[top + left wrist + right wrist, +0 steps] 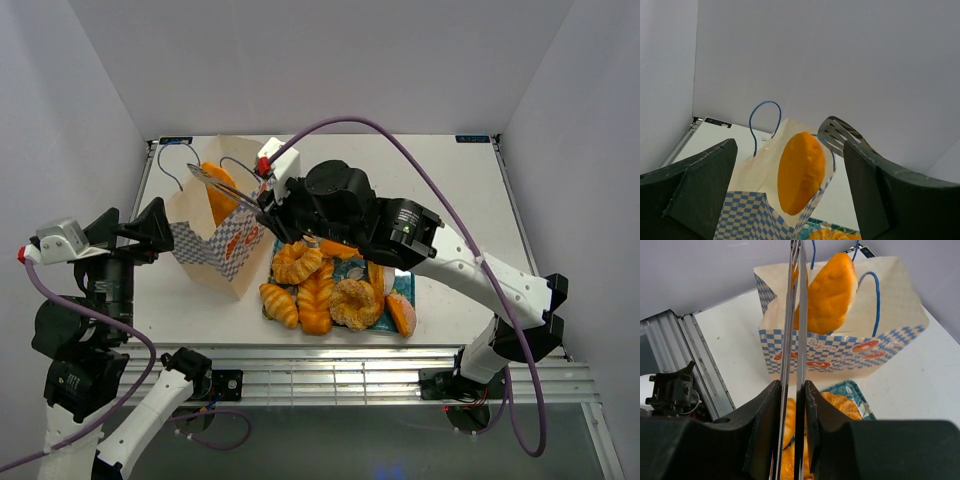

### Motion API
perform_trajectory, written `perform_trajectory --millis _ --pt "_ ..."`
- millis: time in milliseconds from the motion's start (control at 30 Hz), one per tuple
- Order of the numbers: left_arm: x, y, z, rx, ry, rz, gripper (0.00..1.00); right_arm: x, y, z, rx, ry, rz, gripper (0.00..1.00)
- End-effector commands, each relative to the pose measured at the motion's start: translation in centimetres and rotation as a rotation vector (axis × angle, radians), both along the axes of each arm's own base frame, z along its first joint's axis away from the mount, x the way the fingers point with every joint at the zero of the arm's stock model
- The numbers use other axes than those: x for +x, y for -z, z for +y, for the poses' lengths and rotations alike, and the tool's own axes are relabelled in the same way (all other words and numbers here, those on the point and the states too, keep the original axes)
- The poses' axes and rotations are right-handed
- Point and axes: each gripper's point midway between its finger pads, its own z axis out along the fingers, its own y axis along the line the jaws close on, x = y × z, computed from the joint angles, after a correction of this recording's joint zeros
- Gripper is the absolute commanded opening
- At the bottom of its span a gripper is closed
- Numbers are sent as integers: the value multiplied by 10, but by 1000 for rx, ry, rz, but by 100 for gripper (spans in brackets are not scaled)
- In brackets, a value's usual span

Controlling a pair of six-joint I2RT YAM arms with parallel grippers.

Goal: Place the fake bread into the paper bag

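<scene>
From above: gripping a pair of metal tongs [205,175] tight between the right fingers [275,208], pinching an orange bun [222,200] right over the open mouth of the paper bag [228,248]. Standing wide apart and holding nothing, just beside the bag's left side: the left fingers [152,226]. Lying heaped on a teal tray [402,284] right of the bag: the other pastries [318,285]. Stretching bare behind and to the right: the white counter [450,190], with pale walls on three sides.

From the left wrist: framing the bag [747,215] between spread fingers [702,187], not touching it. Poking up tilted at the rim: the bun [801,170], with the slotted tongs [839,131] alongside.

From the right wrist: squeezing the tongs [796,315] nearly together between the fingers [765,425]. Sitting half above the bag [840,352]: the bun [830,287]. Lying just beside the bag's base: the tray [862,396]. Running along the counter's near edge: a metal rail [695,350].
</scene>
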Motion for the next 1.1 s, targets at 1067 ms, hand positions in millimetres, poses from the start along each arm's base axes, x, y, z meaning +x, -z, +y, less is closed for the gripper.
perform_trajectory --millis 1067 --pt "53 122 -27 43 12 212 98 -15 37 -136 19 195 50 31"
